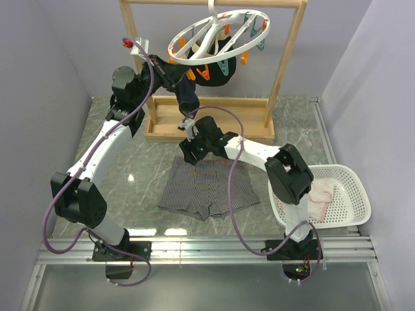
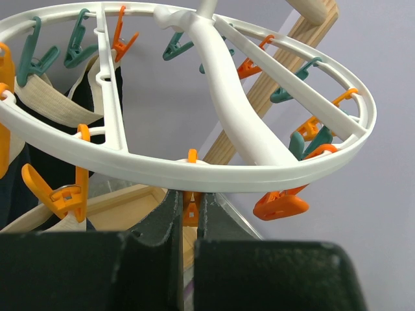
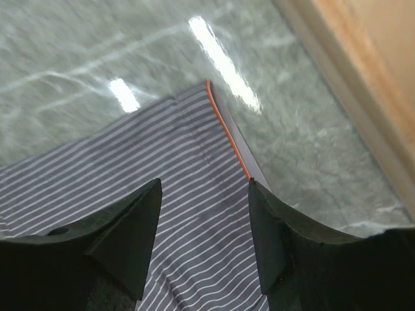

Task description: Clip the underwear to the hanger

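Btm right of the top view: a white basket (image 1: 362,194) is set on the table (image 1: 130,152), w/ a pinkish-white cloth (image 1: 322,196) bunched inside it. At ctr frame, just left of the basket, the underwear (image 1: 207,188) is laid flat on the table, waistband toward the top of the frame, legs toward the btm; not yet clipped. The right gripper (image 3: 204,191) is held over the waistband edge, jaws spread apart & empty. In its wrist view, striped fabric & an orange-trimmed edge are seen below the fingers; whether the tips touch the fabric can't be told. Farther up, at upper ctr, the hanger (image 1: 214,27) is hung from a wooden frame (image 1: 288,65), w/ a dark garment (image 1: 224,78) w/ a cream band clipped under it. The left gripper (image 2: 188,194) is raised just beneath the ring, jaws closed together. An orange pin (image 2: 191,210) is seen in the slit btwn them, but whether it is pinched can't be told.
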Tool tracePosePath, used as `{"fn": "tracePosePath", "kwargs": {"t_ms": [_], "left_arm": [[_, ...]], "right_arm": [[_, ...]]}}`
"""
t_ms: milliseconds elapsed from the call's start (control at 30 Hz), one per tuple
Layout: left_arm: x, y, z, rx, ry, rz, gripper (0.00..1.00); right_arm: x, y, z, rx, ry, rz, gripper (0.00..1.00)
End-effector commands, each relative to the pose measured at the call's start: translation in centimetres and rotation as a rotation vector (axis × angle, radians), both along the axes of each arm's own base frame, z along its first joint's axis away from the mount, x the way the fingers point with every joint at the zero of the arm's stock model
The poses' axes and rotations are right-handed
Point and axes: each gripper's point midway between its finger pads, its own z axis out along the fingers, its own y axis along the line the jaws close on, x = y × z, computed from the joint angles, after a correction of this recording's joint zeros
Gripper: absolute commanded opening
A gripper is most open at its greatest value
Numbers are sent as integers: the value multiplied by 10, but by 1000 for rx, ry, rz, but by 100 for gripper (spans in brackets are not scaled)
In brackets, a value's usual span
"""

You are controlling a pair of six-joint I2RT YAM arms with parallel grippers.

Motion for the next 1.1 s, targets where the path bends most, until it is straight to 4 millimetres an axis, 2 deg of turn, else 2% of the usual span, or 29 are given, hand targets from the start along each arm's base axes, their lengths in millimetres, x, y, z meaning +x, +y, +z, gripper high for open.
{"fn": "tracePosePath", "kwargs": {"t_ms": [0,167,233,433,700,800,900,1067], "left_arm": [[-9,-1,27,-28,-81,-16,0],[-9,-2,28,-35,-84,-19,0],[-9,-2,28,-36,-82,-23,0],[-11,-2,29,-37,-84,-25,0],[-11,-2,27,-35,-82,-26,0],[-12,-2,28,-35,-84,-27,0],[-11,-2,27,-35,-82,-24,0],[-12,-2,27,-42,-83,-27,0]], "right_arm": [[-2,2,1,-62,28,-29,63],[-7,-3,-34,-150,85,-48,64],[-3,-2,-42,-170,98,-64,64],[7,4,-42,-166,81,-84,64],[9,12,-27,-137,41,-14,70],[12,11,-31,-159,41,-15,72],[17,10,-39,-185,48,-29,80],[23,2,-60,-266,91,-80,84]]}}
